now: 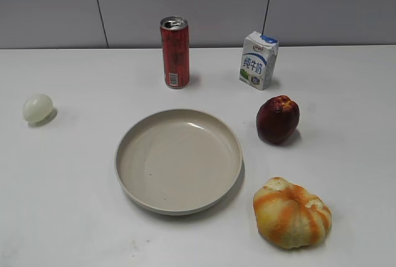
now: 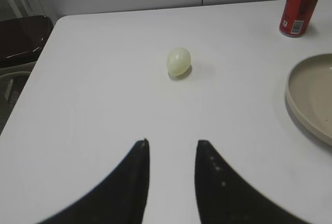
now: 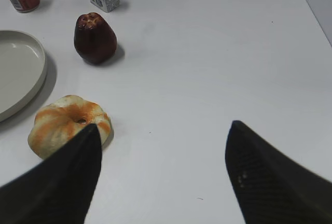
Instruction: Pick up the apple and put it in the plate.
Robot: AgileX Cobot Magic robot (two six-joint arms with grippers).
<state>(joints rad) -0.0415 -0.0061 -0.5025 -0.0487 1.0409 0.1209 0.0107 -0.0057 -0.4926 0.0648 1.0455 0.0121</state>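
Observation:
The dark red apple (image 1: 278,120) stands on the white table just right of the plate (image 1: 133,174); it also shows in the right wrist view (image 3: 95,38). The beige plate is empty and shows at the edge of the left wrist view (image 2: 311,97) and of the right wrist view (image 3: 18,71). Neither arm shows in the exterior view. My right gripper (image 3: 163,130) is open wide and empty, well short of the apple. My left gripper (image 2: 172,143) is open and empty over bare table.
An orange-and-yellow lobed fruit (image 1: 291,213) lies in front of the apple, by my right gripper's left finger (image 3: 67,124). A red can (image 1: 175,52) and a milk carton (image 1: 258,60) stand at the back. A pale ball (image 1: 38,108) lies at the left.

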